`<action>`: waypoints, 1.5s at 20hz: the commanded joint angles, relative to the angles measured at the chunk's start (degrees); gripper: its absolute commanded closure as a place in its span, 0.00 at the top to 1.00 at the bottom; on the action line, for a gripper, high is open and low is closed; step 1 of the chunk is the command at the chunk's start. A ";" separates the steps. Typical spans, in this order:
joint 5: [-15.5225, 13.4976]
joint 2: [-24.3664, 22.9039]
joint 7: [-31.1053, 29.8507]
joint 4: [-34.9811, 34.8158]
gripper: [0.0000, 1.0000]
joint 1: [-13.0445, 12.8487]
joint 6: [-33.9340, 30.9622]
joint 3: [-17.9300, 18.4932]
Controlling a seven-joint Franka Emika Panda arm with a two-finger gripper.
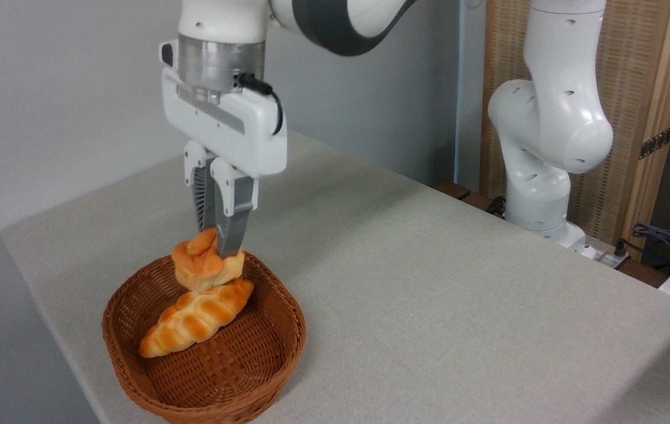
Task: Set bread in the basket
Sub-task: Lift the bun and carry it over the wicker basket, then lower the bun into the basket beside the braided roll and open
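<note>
Golden bread hangs clamped in the gripper, low over the wicker basket toward its 12 o'clock rim, seemingly touching the braided loaf already inside; by my judgement only lowering and release remain; grey cloth table, pale wall, woven screen at 2 o'clock.

The arm points straight down, fingers nearly closed, pinching the bread.
</note>
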 commanded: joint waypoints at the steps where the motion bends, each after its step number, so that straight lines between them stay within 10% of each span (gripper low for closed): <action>1: 3.73 2.34 1.36 1.14 0.75 -0.77 2.10 0.88; 5: 8.04 3.58 1.45 0.96 1.00 -0.68 3.42 0.88; 13: 10.16 4.90 1.36 0.96 1.00 -0.68 3.77 0.88; 25: 8.40 2.70 0.04 1.84 1.00 -0.77 2.54 0.52; 30: 2.79 3.31 0.04 11.32 1.00 -0.24 -14.56 0.96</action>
